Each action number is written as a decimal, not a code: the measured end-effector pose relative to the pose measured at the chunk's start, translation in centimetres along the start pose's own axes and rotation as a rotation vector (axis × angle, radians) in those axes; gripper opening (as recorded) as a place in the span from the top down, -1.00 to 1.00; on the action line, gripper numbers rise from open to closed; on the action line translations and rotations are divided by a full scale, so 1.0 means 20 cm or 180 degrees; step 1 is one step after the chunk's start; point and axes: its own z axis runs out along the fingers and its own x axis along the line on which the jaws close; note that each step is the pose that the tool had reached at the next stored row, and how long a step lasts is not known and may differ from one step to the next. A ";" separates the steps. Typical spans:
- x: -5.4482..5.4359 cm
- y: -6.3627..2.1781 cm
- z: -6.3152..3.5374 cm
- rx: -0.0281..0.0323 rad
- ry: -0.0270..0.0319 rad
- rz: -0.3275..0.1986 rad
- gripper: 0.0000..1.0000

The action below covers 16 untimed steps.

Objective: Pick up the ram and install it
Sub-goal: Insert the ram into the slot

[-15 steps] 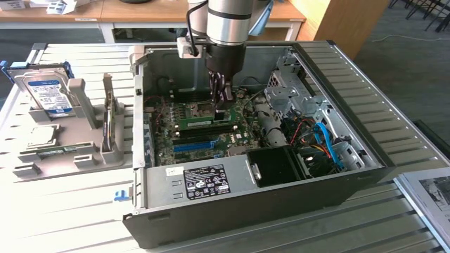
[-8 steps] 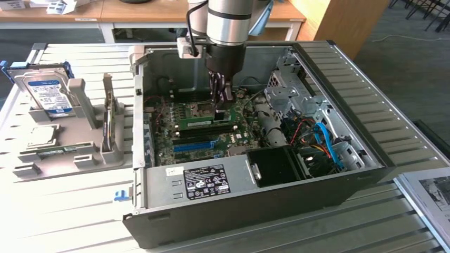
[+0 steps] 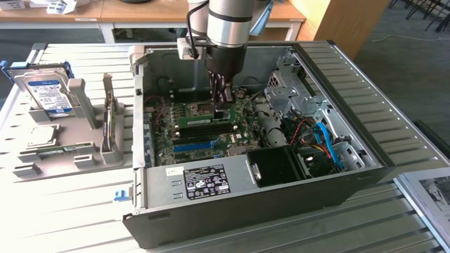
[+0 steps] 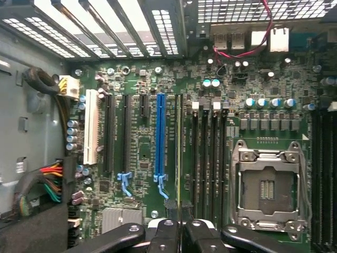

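My gripper (image 3: 223, 108) clamps the ram (image 3: 200, 122) edge-down, six o'clock of me in the exterior view, lining it up with the slots (image 4: 205, 158).

Green covers the ram (image 3: 200, 120) and the motherboard (image 4: 141, 153), which has a blue slot (image 4: 160, 137) and a white slot (image 4: 92, 126); the gripper (image 4: 179, 216) is black.

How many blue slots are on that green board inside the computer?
1. The blue slot lies on the motherboard between a short black slot and the ram that the gripper holds. Others may hide under the gripper.
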 end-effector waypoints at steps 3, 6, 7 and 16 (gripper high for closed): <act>0.01 0.000 0.001 0.0000 -0.0053 -0.0002 0.76; 0.01 0.000 0.002 0.0000 -0.0109 -0.0005 0.76; 0.02 0.000 0.002 0.0000 -0.0136 -0.0006 0.76; 0.02 -0.003 0.003 0.0000 -0.0201 -0.0009 0.76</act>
